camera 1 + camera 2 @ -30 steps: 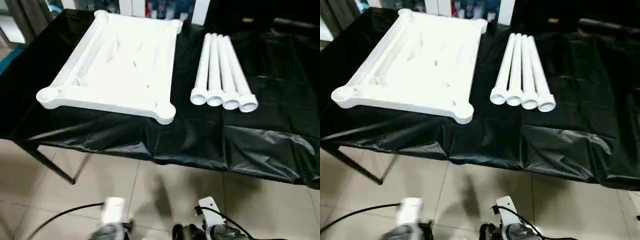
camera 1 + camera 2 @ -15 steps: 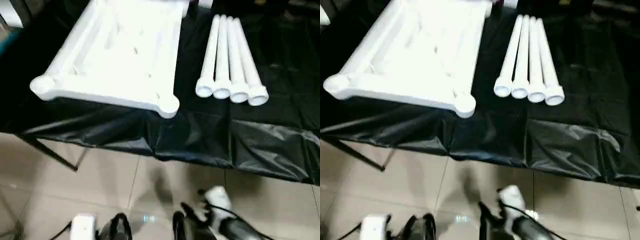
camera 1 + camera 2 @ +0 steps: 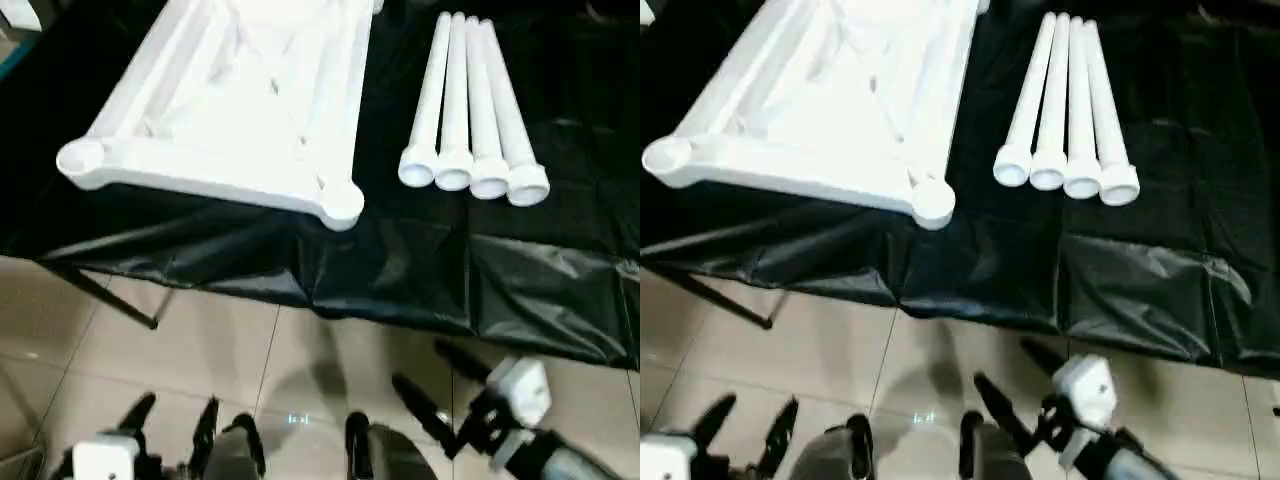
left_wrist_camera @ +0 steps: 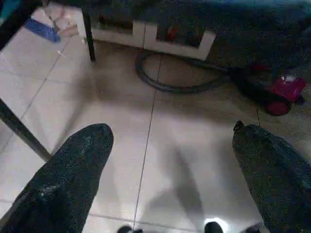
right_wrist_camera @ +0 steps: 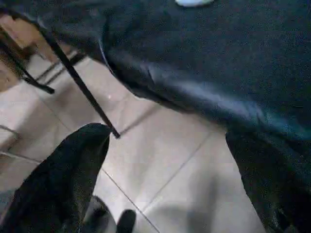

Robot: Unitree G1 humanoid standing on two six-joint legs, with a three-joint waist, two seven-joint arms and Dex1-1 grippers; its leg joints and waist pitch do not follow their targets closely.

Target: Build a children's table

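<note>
The children's table lies in parts on a black-covered work table. Its white square top (image 3: pixel 235 105) rests upside down at the left, ribs and round corner sockets facing up. Several white tubular legs (image 3: pixel 470 105) lie side by side to its right, open ends toward me. Both grippers hang low over the tiled floor, short of the table's front edge. My left gripper (image 3: pixel 172 425) is open and holds nothing; in the left wrist view its fingers (image 4: pixel 73 170) stand wide apart over floor. My right gripper (image 3: pixel 422 368) is also open and empty, below the cloth's hanging edge (image 5: pixel 204 92).
The black cloth (image 3: pixel 400 270) drapes over the work table's front edge, above a thin black metal table leg (image 3: pixel 100 295). The tiled floor (image 3: pixel 180 370) lies under both arms. Under the table are a grey hose (image 4: pixel 165 85), a red object (image 4: pixel 284 92) and a low white unit (image 4: pixel 160 41).
The head camera has tilted down, shifting the whole picture. Both arms have risen into view at the bottom, the right gripper swinging out to the right toward the cloth edge.
</note>
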